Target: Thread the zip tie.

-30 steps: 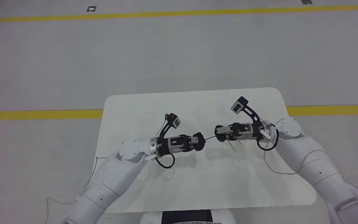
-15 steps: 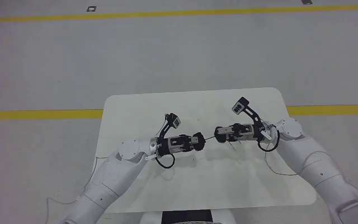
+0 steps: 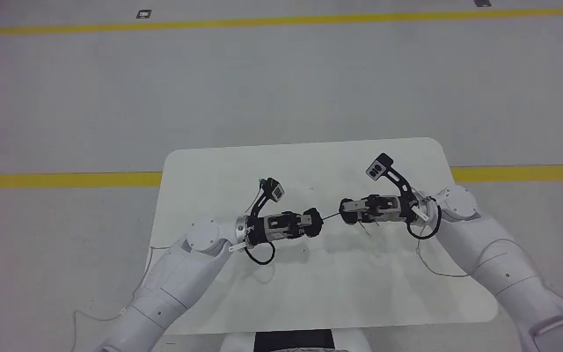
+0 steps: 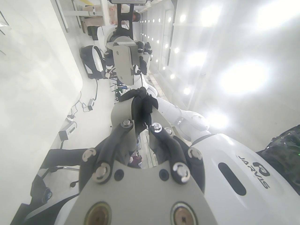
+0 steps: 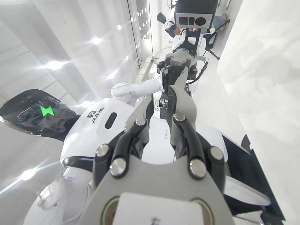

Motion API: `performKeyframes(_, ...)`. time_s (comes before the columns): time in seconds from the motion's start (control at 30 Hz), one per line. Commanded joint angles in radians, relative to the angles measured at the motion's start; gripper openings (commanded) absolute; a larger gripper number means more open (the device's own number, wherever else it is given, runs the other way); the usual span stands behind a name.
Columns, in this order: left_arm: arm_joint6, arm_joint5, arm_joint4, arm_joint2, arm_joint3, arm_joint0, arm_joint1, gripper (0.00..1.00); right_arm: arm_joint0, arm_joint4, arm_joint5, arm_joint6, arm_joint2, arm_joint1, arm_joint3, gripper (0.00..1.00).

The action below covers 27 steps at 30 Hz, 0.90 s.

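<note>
Standing by the white bench [image 3: 264,172], I see the two arms meet nose to nose over its middle, just right of centre in the top view. The left end effector [image 3: 314,221] comes in from the lower left of that frame. Its fingers [image 4: 119,112] are pinched together on a dark, crumpled-looking stretch of the zip tie [image 3: 330,216]. The right end effector [image 3: 345,209] comes in from the right edge and faces the left one, near but not touching. Its fingers [image 5: 181,99] are a little apart at the tips, not clamped on the tie's other end. From above, the tie shows as a thin black line running straight across the small gap between the two, rising slightly toward the right. I cannot tell which end is the head and which the tail, or whether one has entered the other.
</note>
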Motion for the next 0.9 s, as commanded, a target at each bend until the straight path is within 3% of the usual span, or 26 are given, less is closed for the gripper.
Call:
performKeyframes(0.0,0.000,0.000,0.000,0.000,0.000,0.000,0.000,0.00,0.001,0.000,0.000,0.000,0.000,0.001,-0.009,0.13)
performKeyframes(0.33,0.000,0.000,0.000,0.000,0.000,0.000,0.000,0.00,-0.007,0.004,0.000,0.000,-0.004,0.015,-0.056,0.04)
performKeyframes(0.6,0.000,0.000,0.000,0.000,0.000,0.000,0.000,0.00,-0.024,-0.014,0.000,0.000,-0.005,0.014,-0.043,0.10)
performKeyframes(0.67,0.000,0.000,0.000,0.000,0.000,0.000,0.000,0.00,-0.028,-0.019,0.000,0.000,-0.003,0.013,-0.028,0.27)
performKeyframes(0.7,0.000,0.000,0.000,0.000,0.000,0.000,0.000,0.00,-0.028,-0.022,0.000,0.000,0.001,0.012,-0.017,0.69)
performKeyframes(0.73,0.000,0.000,0.000,0.000,0.000,0.000,0.000,0.00,-0.028,-0.022,0.000,0.000,0.001,0.012,-0.017,1.00)
performKeyframes(0.87,0.000,0.000,0.000,0.000,0.000,0.000,0.000,0.00,-0.028,-0.022,0.000,0.000,0.001,0.012,-0.017,1.00)
